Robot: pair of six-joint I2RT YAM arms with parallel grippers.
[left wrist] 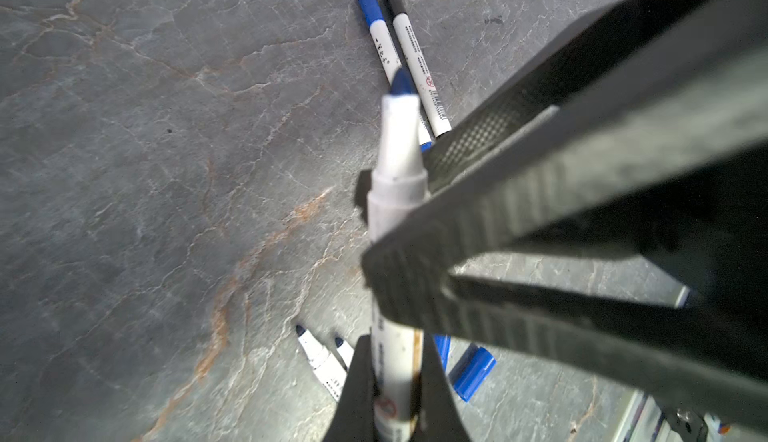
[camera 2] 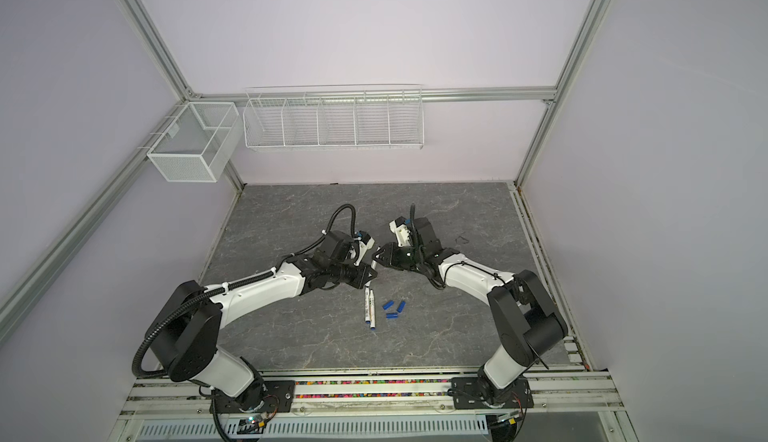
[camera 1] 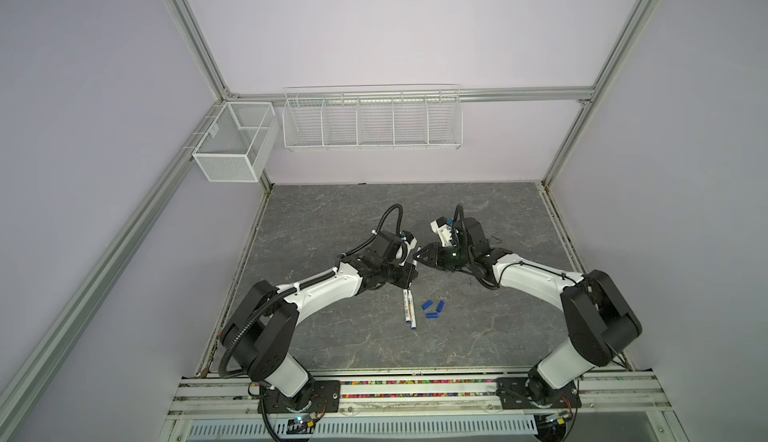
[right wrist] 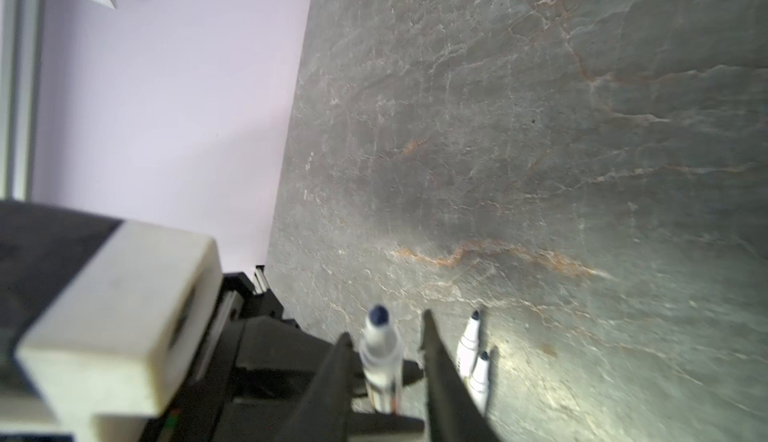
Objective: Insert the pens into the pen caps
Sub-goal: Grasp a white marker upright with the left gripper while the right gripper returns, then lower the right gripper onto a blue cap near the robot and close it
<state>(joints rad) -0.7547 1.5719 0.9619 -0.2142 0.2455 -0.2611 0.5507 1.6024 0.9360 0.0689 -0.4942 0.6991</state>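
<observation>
Pen (left wrist: 397, 207) label (print too blurred)

Pen caps (camera 1: 432, 315) right of pens (camera 1: 405, 305)

tabletop (camera 1: 332, 220): dark grey stone pattern, white and rust veins
held pen (left wrist: 395, 157): white, dark blue tip
beyond held pen's tip: blue-capped pen (left wrist: 380, 41), black-capped pen (left wrist: 415, 58), both white with black print
loose caps (camera 1: 432, 315): blue

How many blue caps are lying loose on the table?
3, bunched right of the two uncapped pens in both top views: the left cap, the right cap and the front cap. Others may be hidden.
</observation>
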